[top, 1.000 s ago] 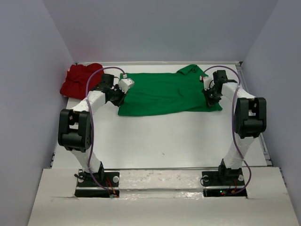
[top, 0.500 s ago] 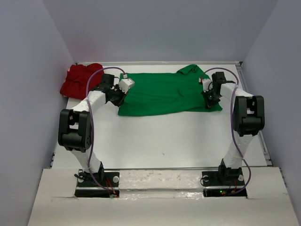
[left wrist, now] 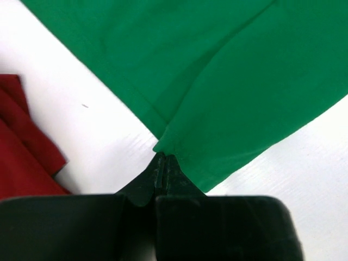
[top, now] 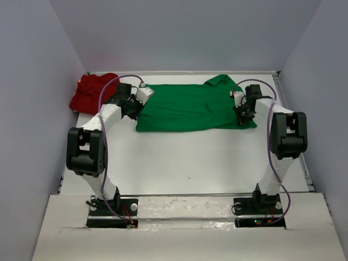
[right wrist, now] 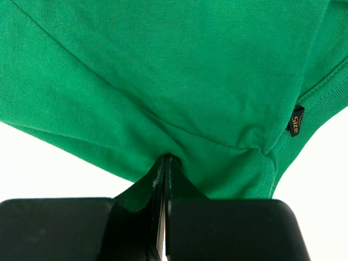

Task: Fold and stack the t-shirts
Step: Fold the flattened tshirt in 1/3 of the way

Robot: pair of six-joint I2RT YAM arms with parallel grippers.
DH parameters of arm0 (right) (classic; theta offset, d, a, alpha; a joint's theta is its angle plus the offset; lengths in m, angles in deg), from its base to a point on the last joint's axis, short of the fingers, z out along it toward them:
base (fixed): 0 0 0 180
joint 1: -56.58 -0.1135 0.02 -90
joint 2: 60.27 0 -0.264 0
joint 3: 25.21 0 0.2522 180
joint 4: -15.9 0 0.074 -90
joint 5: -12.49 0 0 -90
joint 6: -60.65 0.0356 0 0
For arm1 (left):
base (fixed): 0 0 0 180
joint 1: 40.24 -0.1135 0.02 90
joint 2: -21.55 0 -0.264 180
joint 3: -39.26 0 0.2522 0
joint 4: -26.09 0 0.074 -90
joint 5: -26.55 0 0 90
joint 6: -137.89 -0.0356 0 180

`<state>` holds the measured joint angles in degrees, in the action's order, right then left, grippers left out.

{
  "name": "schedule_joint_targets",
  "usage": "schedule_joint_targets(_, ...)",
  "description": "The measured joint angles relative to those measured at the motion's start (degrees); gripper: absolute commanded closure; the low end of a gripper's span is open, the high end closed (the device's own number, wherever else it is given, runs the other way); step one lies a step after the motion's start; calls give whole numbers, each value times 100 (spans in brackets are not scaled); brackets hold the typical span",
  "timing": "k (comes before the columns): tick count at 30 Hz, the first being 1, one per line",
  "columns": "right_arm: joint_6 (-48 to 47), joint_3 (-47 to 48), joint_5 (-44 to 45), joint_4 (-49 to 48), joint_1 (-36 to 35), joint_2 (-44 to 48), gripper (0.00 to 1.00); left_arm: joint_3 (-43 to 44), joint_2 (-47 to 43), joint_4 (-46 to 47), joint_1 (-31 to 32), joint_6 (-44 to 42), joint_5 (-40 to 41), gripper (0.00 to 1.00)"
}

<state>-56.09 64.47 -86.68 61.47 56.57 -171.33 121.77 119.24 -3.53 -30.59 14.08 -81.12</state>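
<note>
The green t-shirt (top: pixel 187 109) lies spread and partly folded across the far middle of the table. My left gripper (top: pixel 135 108) is shut on its left corner; the left wrist view shows the jaws (left wrist: pixel 163 160) pinched on the green hem (left wrist: pixel 217 81). My right gripper (top: pixel 242 112) is shut on the shirt's right edge; the right wrist view shows the jaws (right wrist: pixel 165 160) clamped on bunched green cloth (right wrist: pixel 163 70) near the collar tag (right wrist: pixel 295 121). The red t-shirt (top: pixel 92 91) lies crumpled at the far left corner and also shows in the left wrist view (left wrist: pixel 22 152).
Grey walls enclose the white table (top: pixel 185 157) on the left, back and right. The arm bases stand at the near edge.
My left gripper has pulled the shirt's left corner slightly back. My right gripper has moved down a little with the right edge.
</note>
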Motion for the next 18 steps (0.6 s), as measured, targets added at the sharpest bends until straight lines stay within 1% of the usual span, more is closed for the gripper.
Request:
schedule_joint_targets(8,-13,-4,61,-2,0,4,100,356,-120,140,0,-4,361,100)
schedule_joint_targets(18,-76,-105,90,-103,-2,57,100,372,-116,155,31,-7,516,100)
